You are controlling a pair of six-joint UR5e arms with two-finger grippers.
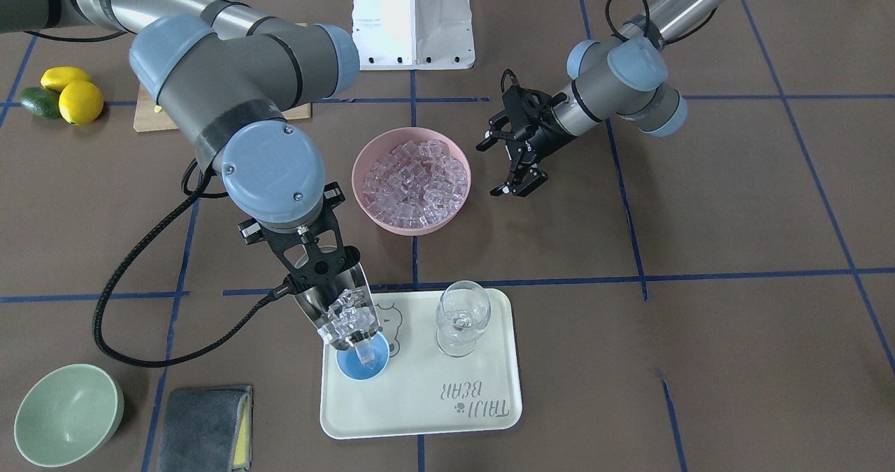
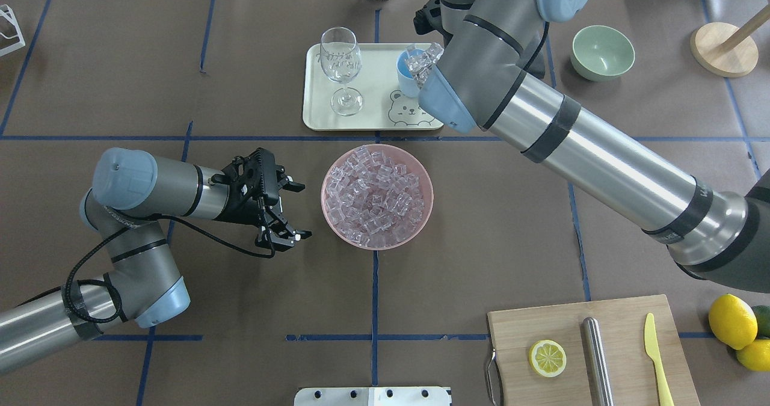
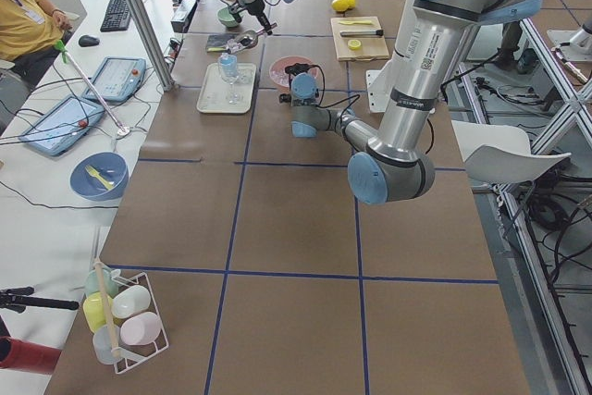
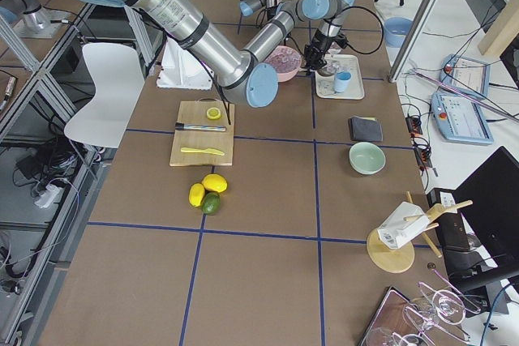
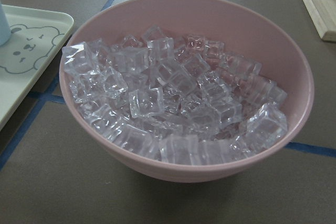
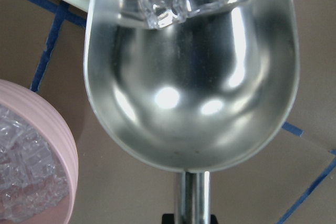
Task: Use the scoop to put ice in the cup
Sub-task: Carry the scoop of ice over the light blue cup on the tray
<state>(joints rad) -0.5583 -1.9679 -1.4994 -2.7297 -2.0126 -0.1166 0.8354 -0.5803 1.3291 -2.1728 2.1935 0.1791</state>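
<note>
- Your right gripper [image 1: 316, 266] is clamped on the handle of the scoop [image 1: 311, 305], which is tipped mouth-down over the cup [image 1: 376, 367] on the tray [image 1: 454, 405].
- The ice [image 1: 347, 316] is bunched at the scoop's lip, and one cube hangs right at the cup's opening. The rest of the stock sits in the pink bowl [image 5: 220, 19].
- Tilt slowly so the cubes slide off a few at a time. The cluster looks wider than the cup, so a fast tip would likely spill onto the tray.
- Hold the lip centred and low over the cup without touching its rim, as the cup could shift if nudged.
- Mind the wine glass [image 1: 461, 322] standing near it on the same tray.
- Your left gripper [image 2: 299, 210] has its fingers spread wide and holds nothing. It sits just beside the bowl, so leave it parked.
</note>
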